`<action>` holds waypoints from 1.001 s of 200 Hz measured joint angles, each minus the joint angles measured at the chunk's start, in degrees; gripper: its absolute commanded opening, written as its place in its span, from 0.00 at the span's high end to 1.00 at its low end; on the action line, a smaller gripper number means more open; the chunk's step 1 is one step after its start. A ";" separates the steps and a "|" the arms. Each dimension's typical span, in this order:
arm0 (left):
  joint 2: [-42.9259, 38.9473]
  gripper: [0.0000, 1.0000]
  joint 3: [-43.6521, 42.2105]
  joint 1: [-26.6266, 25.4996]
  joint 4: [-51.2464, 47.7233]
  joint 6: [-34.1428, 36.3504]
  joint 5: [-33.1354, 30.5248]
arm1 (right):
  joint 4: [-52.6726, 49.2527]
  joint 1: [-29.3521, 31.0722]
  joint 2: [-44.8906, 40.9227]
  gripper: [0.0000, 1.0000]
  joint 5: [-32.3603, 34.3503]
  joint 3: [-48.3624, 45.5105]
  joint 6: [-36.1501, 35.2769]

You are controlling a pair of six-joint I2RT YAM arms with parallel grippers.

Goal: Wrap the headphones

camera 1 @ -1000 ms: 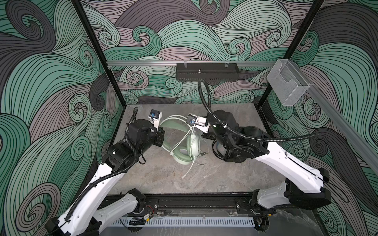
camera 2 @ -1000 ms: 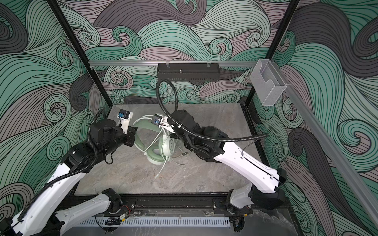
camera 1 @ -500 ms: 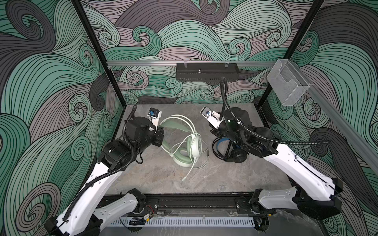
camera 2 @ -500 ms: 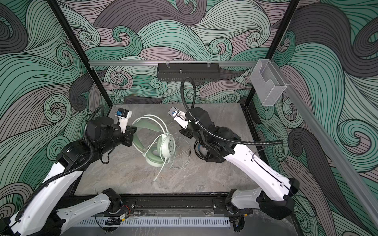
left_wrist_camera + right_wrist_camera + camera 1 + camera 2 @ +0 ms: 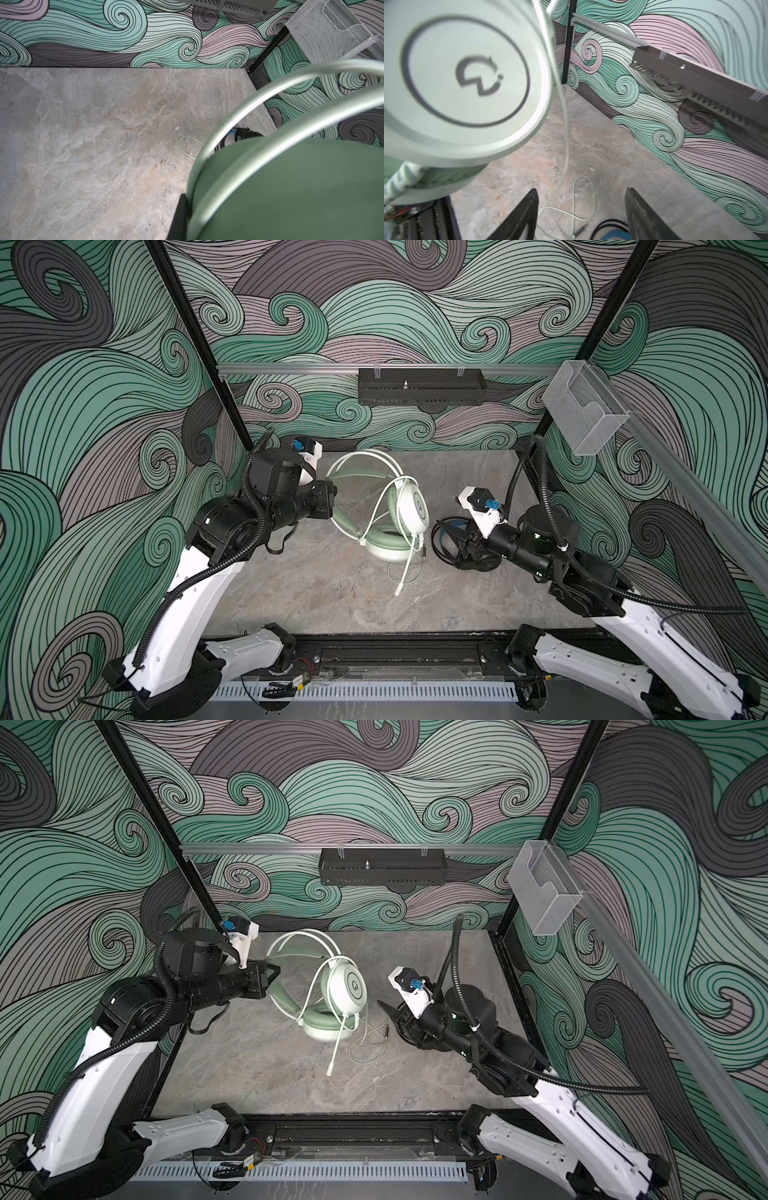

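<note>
1. headphones: two sets, one on the grey table [image 5: 291, 585] and one held above it. the mint-green headset [image 5: 411, 510] is near the middle, both ear cups hanging clear of the stone. the black headset [image 5: 457, 525] lies below it on the right arm's side, mostly hidden under that arm.
2. left gripper [image 5: 273, 972] is pressed together on the mint-green headset's padded band. held like this, the frame is held up and steadied, so the cups should not swing or tip while the cord is worked. only one dark finger edge shows in the left wrist view, so how deep the pinch sits is hard to say.
3. right gripper [image 5: 581, 218] has its jaws spread and holds nothing. it hangs high over the black headset, pointing toward the nearer cup.
4. white cable [image 5: 566, 133] passes over the same cup, and the rest lies in a slack loop on the table with the plug end free. that reads as a wrap only partly made, with the tail left to gather.
5. likely next need: the open claw takes the loose loop, which shows between its fingers in the right wrist view, on the table below, and carries it round the cups.
</note>
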 measured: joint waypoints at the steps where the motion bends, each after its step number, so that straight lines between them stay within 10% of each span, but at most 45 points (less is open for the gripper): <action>1: 0.00 1.00 0.09 0.00 -0.04 -0.09 0.04 | 0.17 -0.02 0.02 0.33 -0.15 -0.22 0.22; 117: 0.57 1.00 3.08 0.07 1.49 -6.99 2.54 | 24.68 -8.48 11.76 0.35 -16.98 -16.00 19.47; 200: 0.57 1.00 3.23 0.92 5.55 -10.78 3.93 | 31.95 -10.64 19.74 0.62 -23.10 -18.73 22.43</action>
